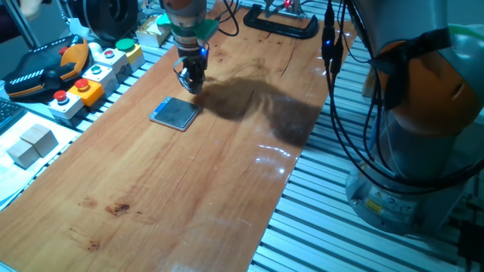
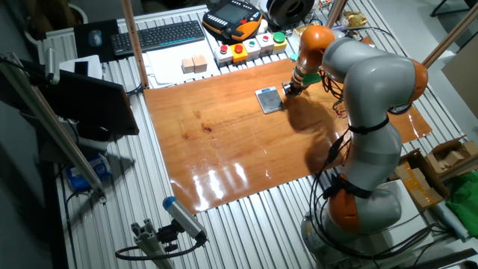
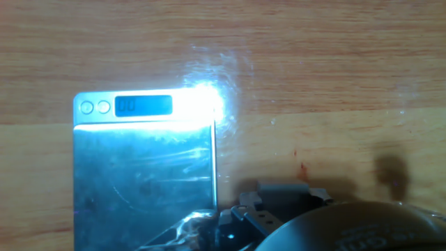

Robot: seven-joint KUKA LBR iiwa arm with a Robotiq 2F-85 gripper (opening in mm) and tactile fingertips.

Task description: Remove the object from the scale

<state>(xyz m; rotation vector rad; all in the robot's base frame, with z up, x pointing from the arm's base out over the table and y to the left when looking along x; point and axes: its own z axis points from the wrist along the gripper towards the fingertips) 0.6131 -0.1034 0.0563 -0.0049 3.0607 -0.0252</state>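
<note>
The scale (image 1: 175, 113) lies flat on the wooden table, a dark square plate with a light rim. It also shows in the other fixed view (image 2: 269, 99). In the hand view its plate (image 3: 143, 181) is bare and its display reads zero. My gripper (image 1: 191, 81) hangs low over the table just beyond the scale's far right corner, also seen in the other fixed view (image 2: 287, 90). In the hand view nothing sits between my fingertips (image 3: 279, 203). The jaws look empty.
Button boxes (image 1: 83, 91) line the table's left edge, with an orange-and-black pendant (image 1: 45, 68) behind them. Two pale grey blocks (image 1: 30, 143) lie off the board at left. A black clamp (image 1: 280, 26) sits at the far end. The robot base (image 1: 423, 113) stands at right.
</note>
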